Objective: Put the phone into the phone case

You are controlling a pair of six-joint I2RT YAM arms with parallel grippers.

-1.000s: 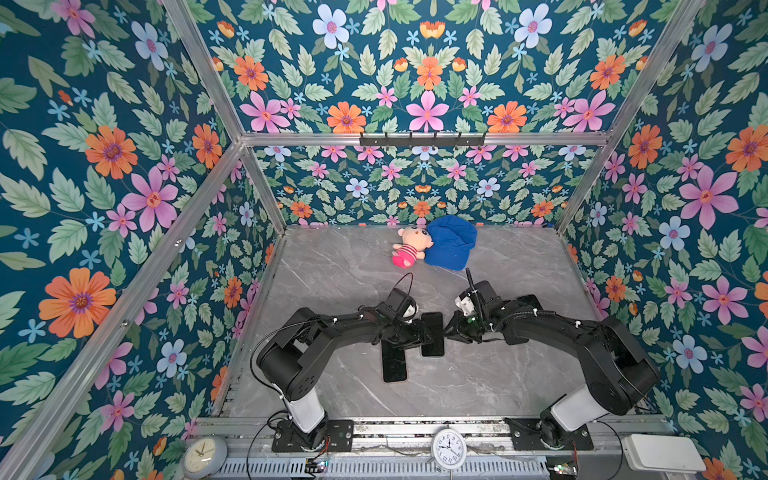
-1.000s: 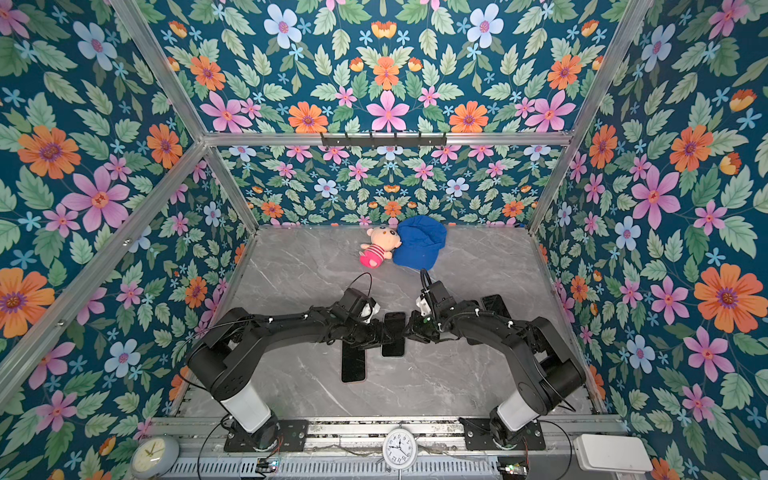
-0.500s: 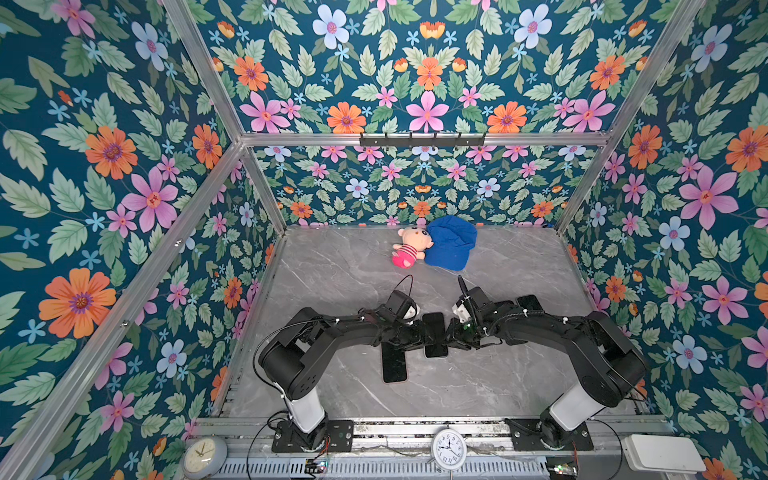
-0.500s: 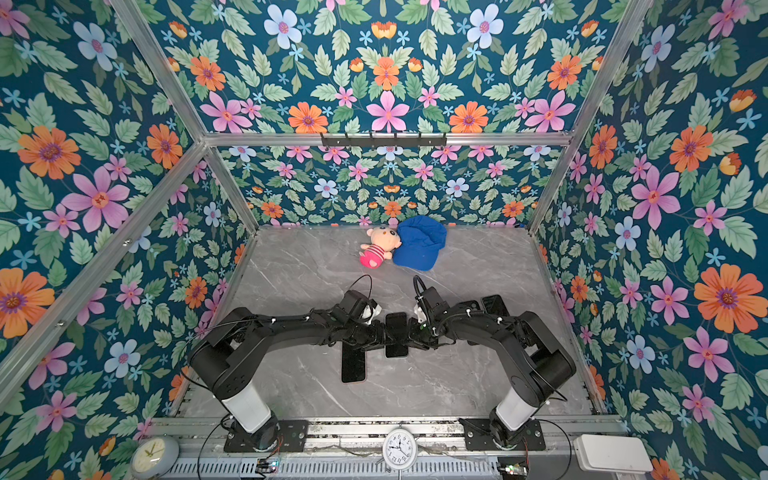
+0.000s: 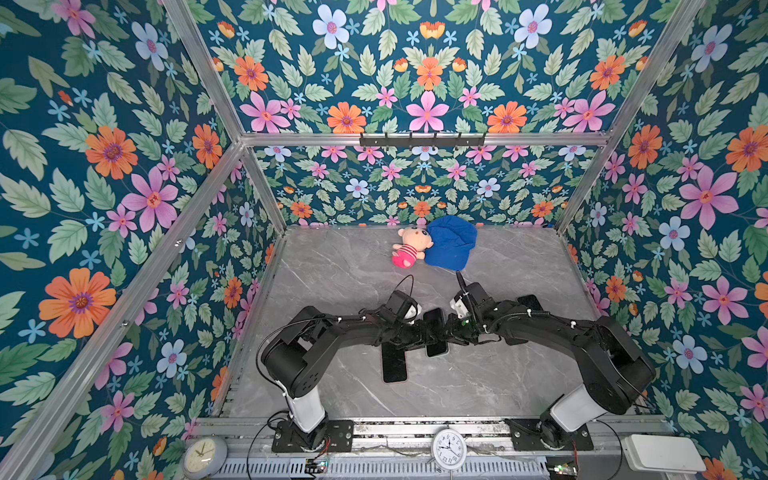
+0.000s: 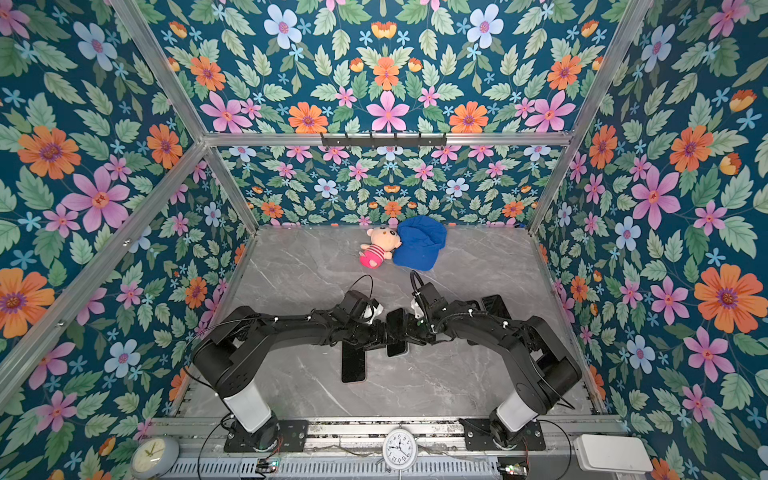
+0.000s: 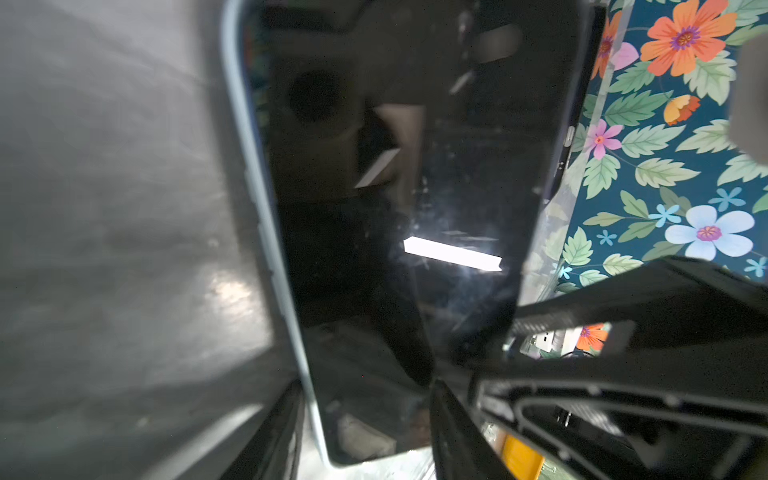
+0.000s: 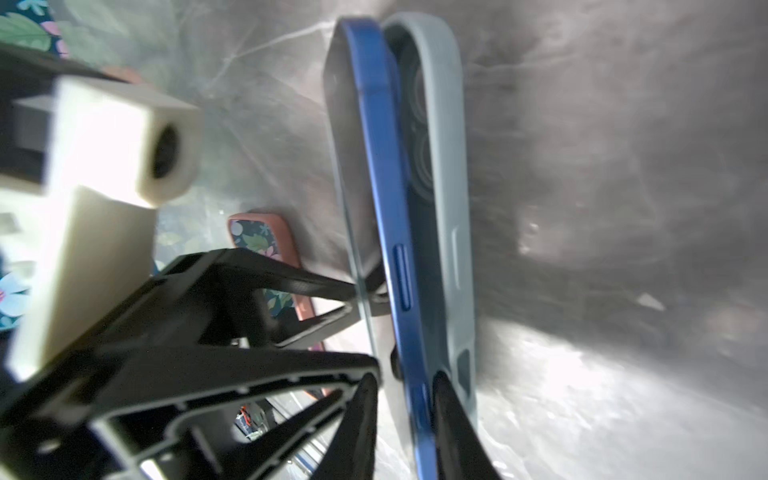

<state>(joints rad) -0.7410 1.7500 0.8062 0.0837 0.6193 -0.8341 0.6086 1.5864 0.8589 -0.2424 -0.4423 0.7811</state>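
Floral walls enclose a grey marble counter [image 5: 332, 270]. At its middle the right claw [image 8: 405, 399] pinches the blue phone [image 8: 376, 137] against the grey phone case [image 8: 451, 124], which gapes away at one end. The left claw [image 7: 365, 409] is part open right by the phone. Another phone [image 5: 394, 365] lies just beside.

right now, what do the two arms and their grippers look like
The left arm and right arm are matte black with rounded joints and a white lower segment above black base plates. Thin black cables loop at the wrists, with white ties along the links. The left gripper and right gripper have black, ribbed, tapering fingers.
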